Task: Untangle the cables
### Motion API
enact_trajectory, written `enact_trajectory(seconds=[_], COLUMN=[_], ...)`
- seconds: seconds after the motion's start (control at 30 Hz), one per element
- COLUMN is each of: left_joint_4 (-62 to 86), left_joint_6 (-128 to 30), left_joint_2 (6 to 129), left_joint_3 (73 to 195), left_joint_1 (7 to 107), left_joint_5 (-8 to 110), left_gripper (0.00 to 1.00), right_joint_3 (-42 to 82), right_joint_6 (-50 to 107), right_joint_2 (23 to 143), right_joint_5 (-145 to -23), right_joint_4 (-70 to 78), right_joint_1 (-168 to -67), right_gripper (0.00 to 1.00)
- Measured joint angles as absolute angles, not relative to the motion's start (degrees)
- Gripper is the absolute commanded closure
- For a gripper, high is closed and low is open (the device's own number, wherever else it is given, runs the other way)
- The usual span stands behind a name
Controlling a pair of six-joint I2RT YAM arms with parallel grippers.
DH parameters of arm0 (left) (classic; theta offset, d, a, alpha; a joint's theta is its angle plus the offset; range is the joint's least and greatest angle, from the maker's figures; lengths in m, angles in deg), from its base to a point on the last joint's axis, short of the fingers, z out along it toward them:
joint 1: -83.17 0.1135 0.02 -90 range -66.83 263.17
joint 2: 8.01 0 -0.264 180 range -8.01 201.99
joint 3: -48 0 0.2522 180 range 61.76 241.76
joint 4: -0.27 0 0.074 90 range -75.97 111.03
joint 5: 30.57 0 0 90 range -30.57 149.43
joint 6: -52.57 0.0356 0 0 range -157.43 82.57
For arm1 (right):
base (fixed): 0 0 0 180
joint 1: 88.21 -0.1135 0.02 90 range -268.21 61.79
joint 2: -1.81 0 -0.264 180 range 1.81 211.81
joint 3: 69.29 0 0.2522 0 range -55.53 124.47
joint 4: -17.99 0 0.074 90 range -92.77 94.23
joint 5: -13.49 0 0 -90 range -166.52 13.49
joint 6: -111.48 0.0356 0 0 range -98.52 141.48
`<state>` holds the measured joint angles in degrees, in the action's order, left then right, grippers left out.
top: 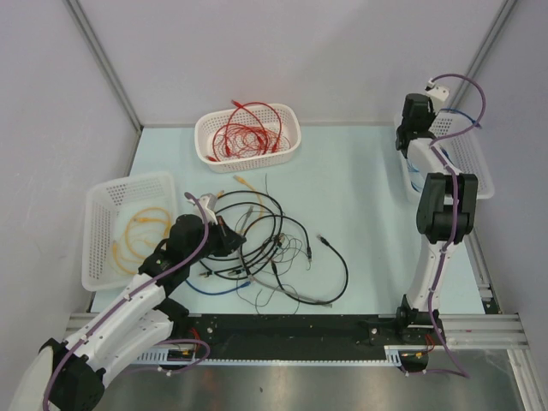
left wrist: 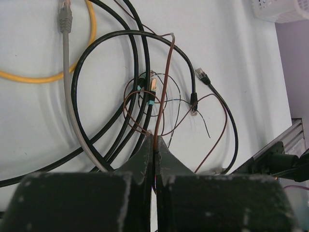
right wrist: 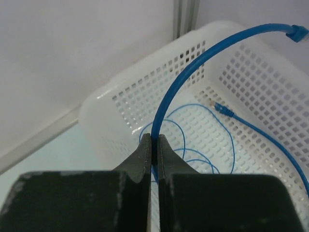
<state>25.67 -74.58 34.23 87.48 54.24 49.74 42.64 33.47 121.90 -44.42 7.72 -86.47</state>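
Observation:
The cables lie as a tangle (top: 270,244) of black loops and thin wires mid-table. My left gripper (top: 229,240) sits at the tangle's left edge. In the left wrist view it (left wrist: 155,141) is shut on a thin red-brown wire (left wrist: 164,92) that rises out of black loops (left wrist: 84,72), beside a grey cable (left wrist: 67,87) and a yellow one (left wrist: 29,77). My right gripper (top: 421,122) hangs over the right basket (top: 476,167). In the right wrist view it (right wrist: 155,137) is shut on a thick blue cable (right wrist: 183,77), which arches above thinner blue cables (right wrist: 227,140) in the basket.
A white basket (top: 205,145) at the back holds red cables (top: 248,133). Another basket (top: 98,248) at the left holds yellow cables (top: 141,227). A blue cable (top: 214,289) lies at the tangle's near-left edge. Walls close in the left, back and right.

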Motion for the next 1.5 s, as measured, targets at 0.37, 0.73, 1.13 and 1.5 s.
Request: enact_trajectory(seconds=[0.37, 0.73, 1.13, 1.5], left_joint_4=[25.6, 26.9, 32.5, 35.8], left_joint_6=[-75.0, -74.9, -74.9, -74.6], left_joint_2=[34.7, 32.0, 33.6, 36.6], left_joint_3=[87.5, 88.2, 93.2, 94.3], left_joint_1=[54.2, 54.2, 54.2, 54.2], left_joint_5=[49.7, 51.6, 57.0, 61.0], left_gripper=[1.00, 1.00, 0.87, 0.31], right_joint_3=[39.3, 38.8, 20.5, 0.9], right_joint_6=[34.9, 42.1, 46.1, 42.6], right_joint_2=[120.8, 103.3, 86.8, 79.0], right_joint_5=[-41.4, -41.2, -59.9, -62.1], right_joint_4=[4.6, 6.0, -5.2, -13.2], right_joint_1=[-87.7, -95.8, -127.8, -150.3], right_gripper=[0.00, 0.00, 0.02, 0.11])
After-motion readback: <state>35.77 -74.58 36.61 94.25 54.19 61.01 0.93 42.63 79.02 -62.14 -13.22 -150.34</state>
